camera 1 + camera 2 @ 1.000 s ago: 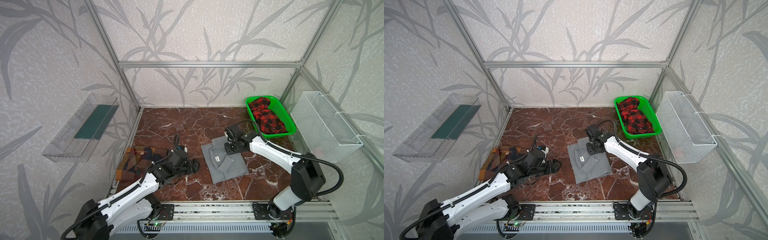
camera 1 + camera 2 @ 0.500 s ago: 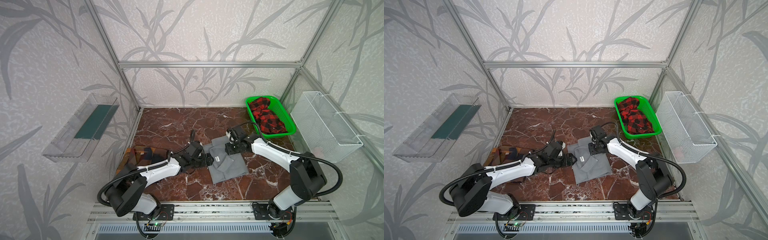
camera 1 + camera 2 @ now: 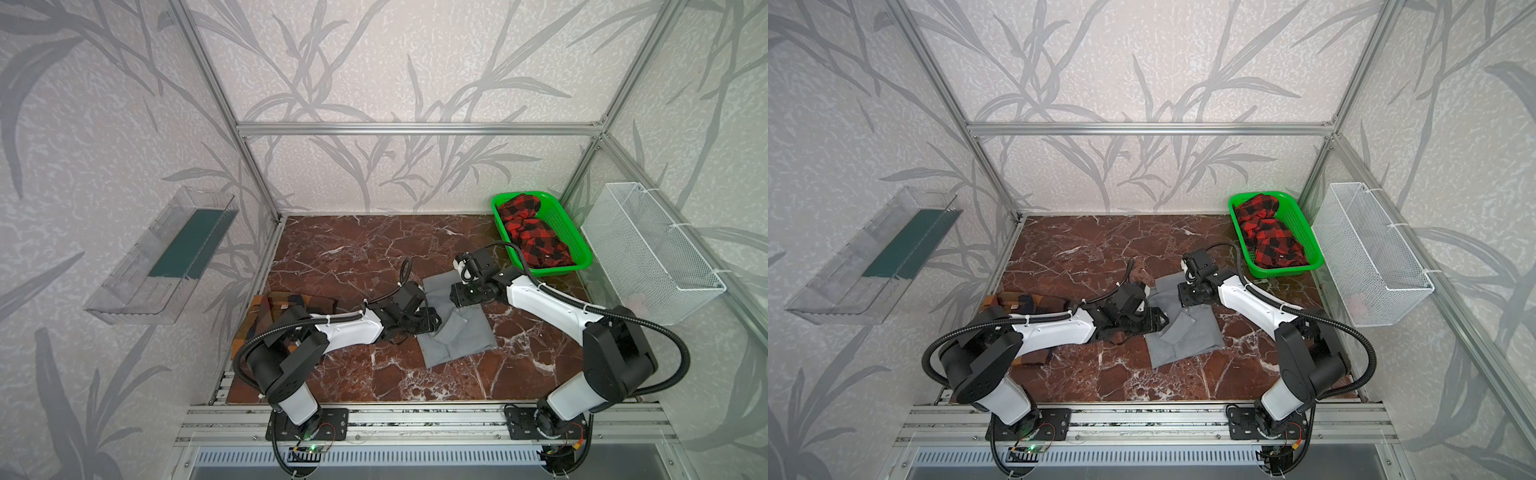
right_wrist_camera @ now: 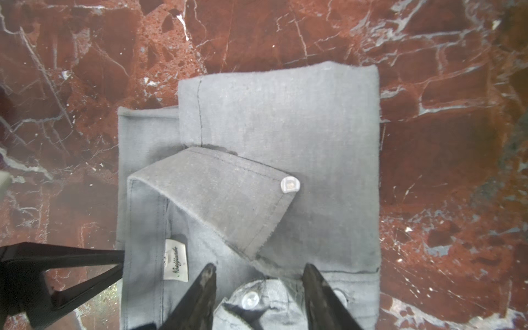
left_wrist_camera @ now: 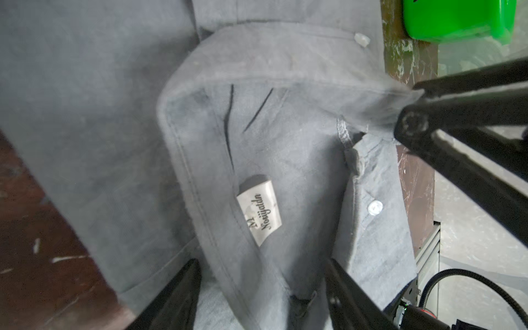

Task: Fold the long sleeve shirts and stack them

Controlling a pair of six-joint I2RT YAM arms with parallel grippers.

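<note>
The grey long sleeve shirt (image 3: 461, 336) (image 3: 1187, 340) lies folded mid-table, collar up. The orange, brown and navy checked shirt (image 3: 266, 307) (image 3: 1013, 301) lies folded at the left edge, partly hidden by my left arm. My left gripper (image 3: 434, 322) (image 3: 1163, 322) sits at the grey shirt's left side; in the left wrist view it (image 5: 263, 271) is open, its jaws straddling the collar band below the label (image 5: 258, 210). My right gripper (image 3: 455, 297) (image 4: 260, 274) is open over the shirt's far part, jaws on either side of a buttoned piece (image 4: 250, 300).
A green basket (image 3: 557, 272) with a red and black checked garment (image 3: 532, 237) stands at the back right. A white wire basket (image 3: 648, 253) hangs on the right wall and a clear tray (image 3: 166, 253) on the left wall. The two grippers are close together.
My left arm swung right, from beside the checked shirt to the grey shirt's collar, and its jaws narrowed. My right gripper stayed over the shirt's far part, shifting a little.
</note>
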